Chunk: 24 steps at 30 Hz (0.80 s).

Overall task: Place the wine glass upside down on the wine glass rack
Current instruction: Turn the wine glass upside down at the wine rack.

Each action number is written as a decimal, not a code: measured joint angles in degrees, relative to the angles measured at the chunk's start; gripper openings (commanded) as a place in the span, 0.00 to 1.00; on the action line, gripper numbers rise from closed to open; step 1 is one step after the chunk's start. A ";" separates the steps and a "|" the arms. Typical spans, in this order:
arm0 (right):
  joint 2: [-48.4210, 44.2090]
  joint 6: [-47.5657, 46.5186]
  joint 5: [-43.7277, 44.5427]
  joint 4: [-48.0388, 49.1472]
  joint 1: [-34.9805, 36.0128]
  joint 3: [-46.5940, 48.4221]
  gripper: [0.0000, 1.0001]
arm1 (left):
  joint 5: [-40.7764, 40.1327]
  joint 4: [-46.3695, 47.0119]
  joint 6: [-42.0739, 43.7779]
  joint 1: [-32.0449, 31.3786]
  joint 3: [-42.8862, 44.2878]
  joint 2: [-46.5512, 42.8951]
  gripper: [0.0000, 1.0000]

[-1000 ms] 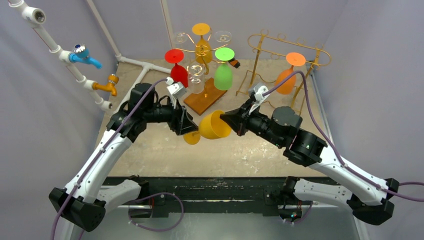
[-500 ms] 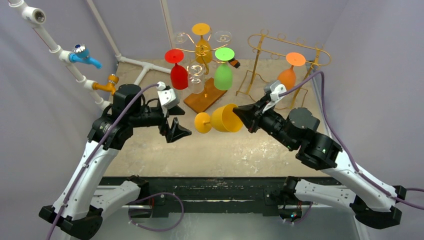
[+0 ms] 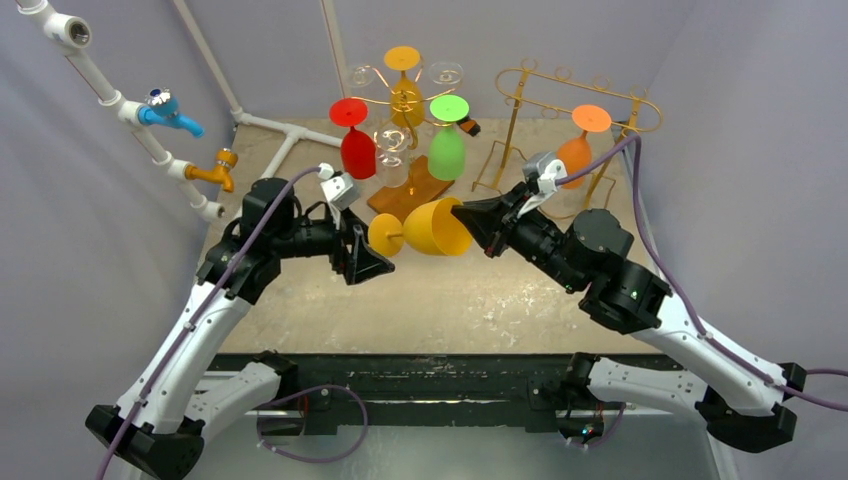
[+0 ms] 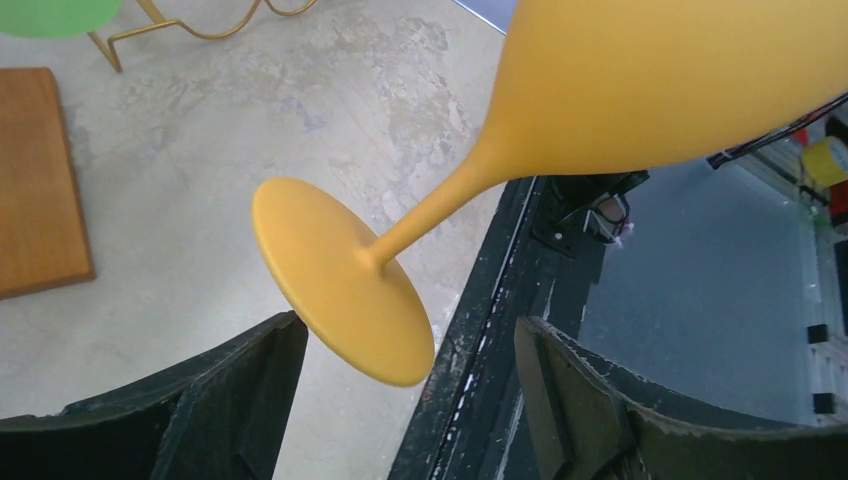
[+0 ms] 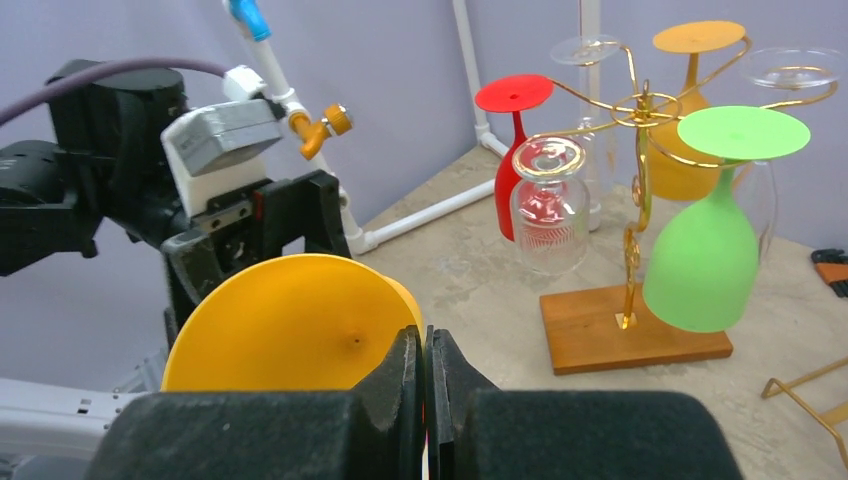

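Top external — right tool (image 3: 463, 214) pinches yellow glass (image 3: 432, 228); left tool (image 3: 372, 258) spread.

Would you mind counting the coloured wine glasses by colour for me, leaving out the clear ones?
Red glass: 1
Green glass: 1
Orange glass: 1
Yellow glasses: 2, the held yellow glass and the hanging yellow glass
Total: 5
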 measured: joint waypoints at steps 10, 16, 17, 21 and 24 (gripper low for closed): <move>0.39 0.72 -2.60 3.43 0.00 -0.17 0.00 | 2.10 7.21 -7.65 -0.02 -2.05 0.79 0.38; 0.42 1.27 -3.54 4.59 0.02 -1.22 0.08 | 0.46 8.00 -8.37 0.44 -2.03 2.36 0.00; 0.31 1.36 -4.09 4.52 0.31 -1.42 0.17 | -0.35 8.17 -8.39 0.63 -2.01 2.75 0.00; 0.28 2.43 -5.55 3.65 0.79 -2.23 0.75 | -3.26 6.49 -5.84 1.07 -0.11 4.74 0.00; -0.02 3.02 -6.19 2.73 0.74 -2.45 0.99 | -3.98 3.39 -2.25 1.03 1.97 5.03 0.00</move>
